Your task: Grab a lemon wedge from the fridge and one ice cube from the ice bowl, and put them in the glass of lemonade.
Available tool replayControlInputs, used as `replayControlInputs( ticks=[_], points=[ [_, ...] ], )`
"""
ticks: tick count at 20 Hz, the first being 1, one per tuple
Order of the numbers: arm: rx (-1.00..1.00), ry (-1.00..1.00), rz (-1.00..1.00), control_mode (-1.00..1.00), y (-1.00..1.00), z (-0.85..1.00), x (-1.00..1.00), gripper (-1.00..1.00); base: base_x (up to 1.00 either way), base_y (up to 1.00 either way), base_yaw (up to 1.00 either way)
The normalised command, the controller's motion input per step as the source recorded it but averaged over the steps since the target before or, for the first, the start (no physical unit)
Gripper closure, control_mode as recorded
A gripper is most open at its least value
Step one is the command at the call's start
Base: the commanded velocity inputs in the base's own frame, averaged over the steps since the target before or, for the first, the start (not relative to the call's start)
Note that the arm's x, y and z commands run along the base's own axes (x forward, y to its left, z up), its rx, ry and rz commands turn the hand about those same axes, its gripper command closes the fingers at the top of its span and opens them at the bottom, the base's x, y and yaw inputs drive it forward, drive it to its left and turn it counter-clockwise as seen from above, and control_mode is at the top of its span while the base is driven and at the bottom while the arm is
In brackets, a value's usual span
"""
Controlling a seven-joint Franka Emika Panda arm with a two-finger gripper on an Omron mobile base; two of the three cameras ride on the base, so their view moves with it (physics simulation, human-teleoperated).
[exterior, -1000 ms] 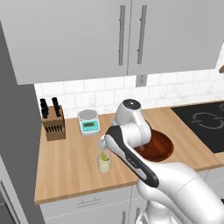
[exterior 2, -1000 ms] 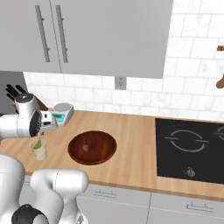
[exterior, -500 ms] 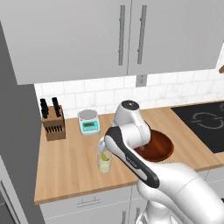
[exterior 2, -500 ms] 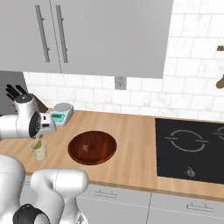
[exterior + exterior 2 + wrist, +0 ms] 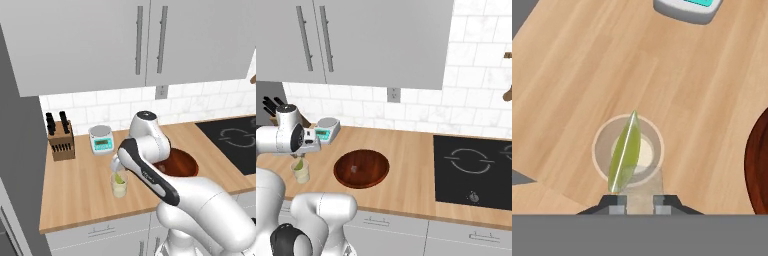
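Observation:
My gripper (image 5: 118, 171) hangs just above the glass of lemonade (image 5: 119, 189), a small clear tumbler near the counter's front edge. It is shut on a clear ice cube; the lemon wedge (image 5: 119, 177), a thin yellow-green sliver, is already in the glass. In the hand view the lemon wedge (image 5: 625, 152) stands on edge beyond the fingertips (image 5: 617, 204), in the round mouth of the glass (image 5: 600, 150). From the right base view the gripper (image 5: 297, 158) is just above the rim of the glass (image 5: 301, 173). To the right sits the dark wooden ice bowl (image 5: 361, 168); a faint pale speck in it may be another ice cube (image 5: 353, 169).
A white kitchen scale (image 5: 101, 139) and a knife block (image 5: 59, 140) stand at the back of the counter. The black hob (image 5: 476, 170) lies to the right. The fridge's grey side (image 5: 17, 150) borders the counter on the left. Wall cabinets (image 5: 150, 40) hang above.

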Motion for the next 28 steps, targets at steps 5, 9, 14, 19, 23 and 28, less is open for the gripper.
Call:
replayControlInputs(
  ticks=[5,9,14,19,23,28],
  points=[
    [-0.01,0.0,-0.02,-1.0,0.0,0.0,0.09,1.0,0.0,0.0,0.0],
    [0.0,0.0,-0.03,-1.0,0.0,0.0,0.0,1.0,0.0,0.0,0.0],
    [0.0,0.0,-0.02,-1.0,0.01,0.0,0.0,1.0,0.0,0.0,0.0],
    [0.0,0.0,-0.02,-1.0,0.02,0.0,0.0,1.0,0.0,0.0,0.0],
    [0.0,0.0,0.0,-1.0,0.05,0.0,0.0,1.0,0.0,0.0,0.0],
    [0.0,0.0,0.0,-1.0,0.06,0.0,0.0,1.0,0.0,0.0,0.0]
  ],
)
